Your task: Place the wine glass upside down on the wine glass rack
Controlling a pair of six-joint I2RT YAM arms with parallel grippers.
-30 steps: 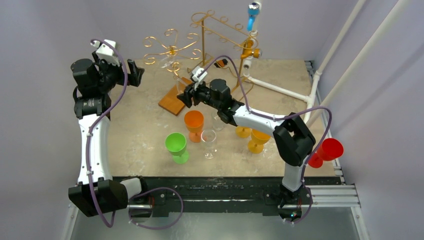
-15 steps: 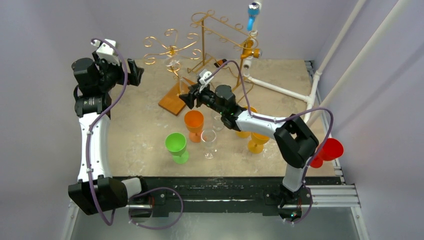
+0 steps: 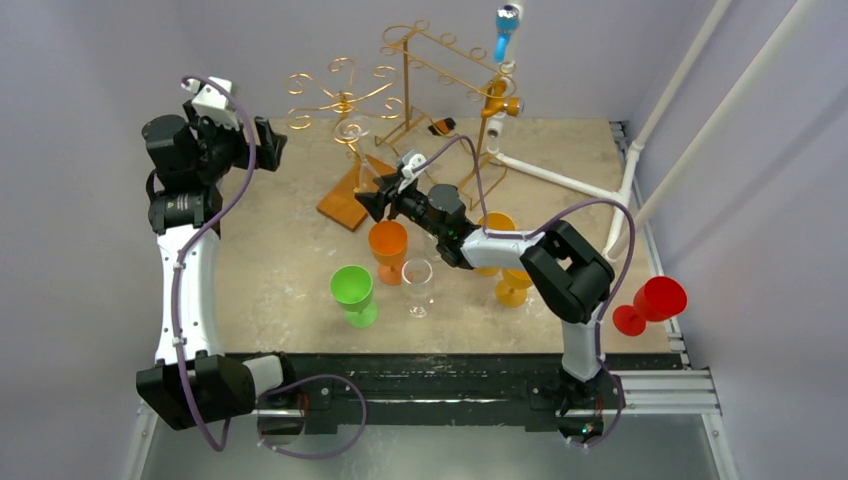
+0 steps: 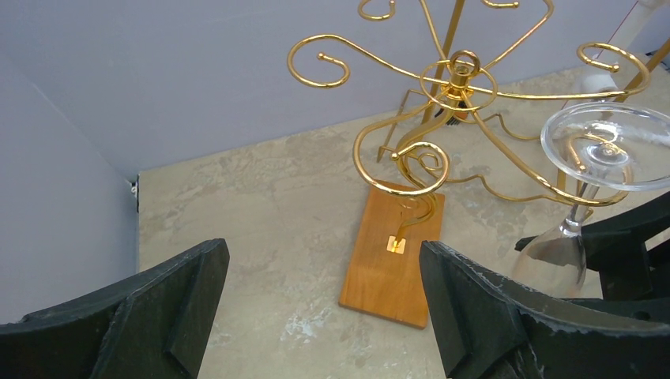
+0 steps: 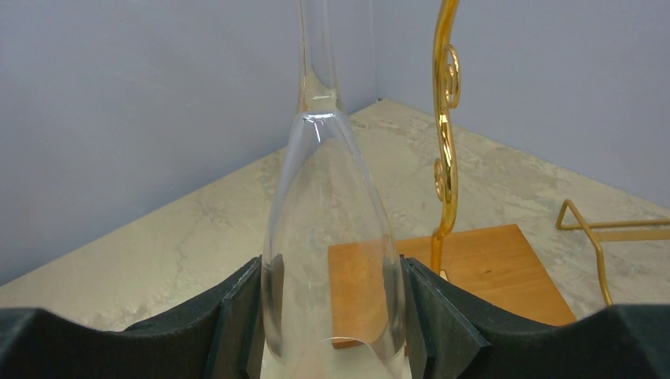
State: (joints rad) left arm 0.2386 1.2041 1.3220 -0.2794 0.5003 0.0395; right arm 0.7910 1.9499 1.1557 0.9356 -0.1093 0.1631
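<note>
While the right gripper (image 5: 332,324) clasped the bowl of the clear, long-stemmed wine glass (image 5: 328,229) between its two black fingers, the glass stood upside down. Its rim was low between the pads and its stem rose out of the top of the wrist view. Both fingers pressed against the sides of the bowl.

From the left wrist camera the round foot of the glass was uppermost, level with one curled arm on the right side of the gold wire wine glass rack (image 4: 462,75). The wire showed through the clear disc, but whether the foot rested on that arm or only hung beside it could not be told. The rack's upright post stood just beside the bowl, rising from an oblong wooden base (image 4: 393,253).

The left gripper (image 4: 324,316) was spread wide and held nothing. It was raised at the left rear of the table and faced the rack, well apart from it.

Farther out, on the marbled beige tabletop (image 3: 270,270), an orange plastic goblet (image 3: 388,240) stood near the right gripper. A green plastic goblet (image 3: 352,288) and a second clear glass (image 3: 417,280) stood nearer the arm bases — all three upright. A taller gold rack (image 3: 430,50) stood behind, and a red plastic goblet (image 3: 650,303) stood near the table's right edge.
</note>
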